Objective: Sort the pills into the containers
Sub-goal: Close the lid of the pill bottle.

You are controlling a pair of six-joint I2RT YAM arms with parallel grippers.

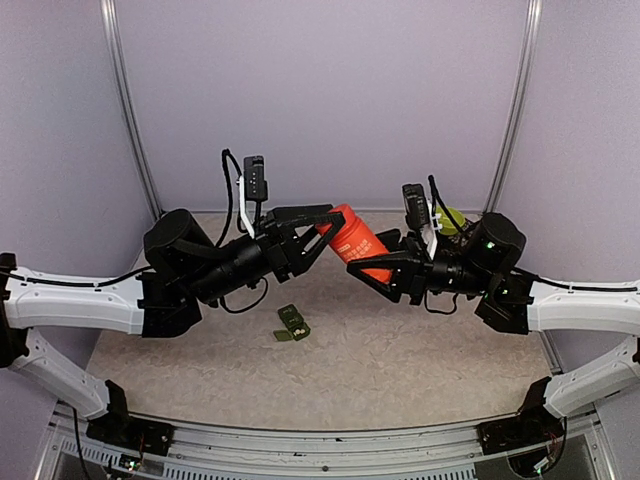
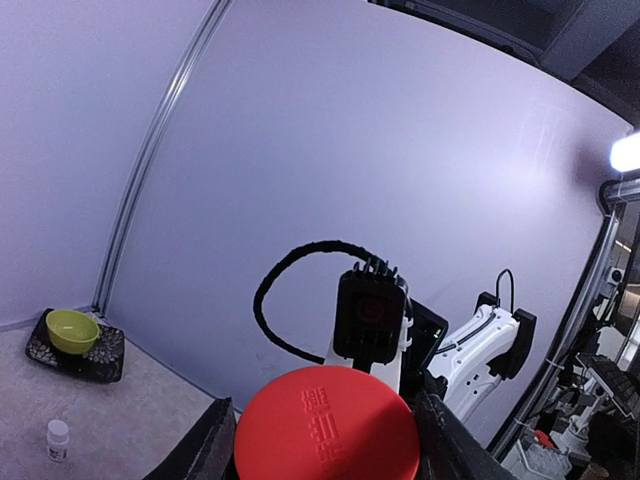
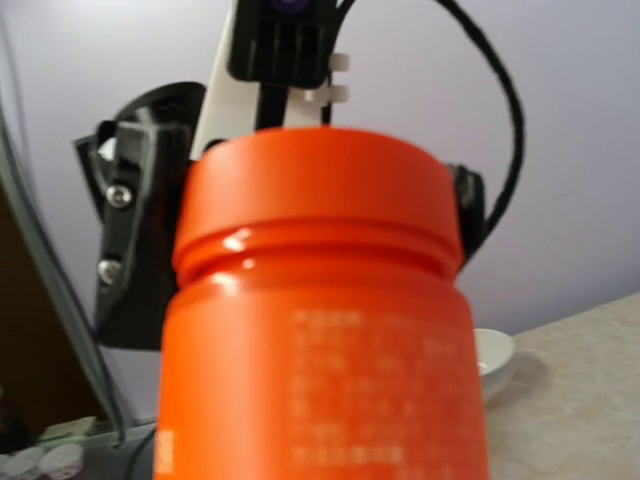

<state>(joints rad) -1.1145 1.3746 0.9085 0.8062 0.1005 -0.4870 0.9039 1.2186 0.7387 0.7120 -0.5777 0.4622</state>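
Slanting orange bottle (image 1: 356, 244), cap (image 2: 325, 428) toward left tool (image 1: 327, 228)

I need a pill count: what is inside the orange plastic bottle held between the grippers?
Nothing inside shows. The orange plastic bottle is opaque, and its round red-orange cap is on, clamped in the left gripper, so any contents are hidden.

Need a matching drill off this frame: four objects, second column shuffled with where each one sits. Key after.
1 orange plastic bottle
2 dark green three-compartment strip
3 yellow-green bowl
4 small white-capped vial

A on dark tray
B gripped in mid-air by left gripper and right gripper
C flat on table, centre of top view
D upright on table near tray

Pairs: 1-B, 2-C, 3-A, 4-D
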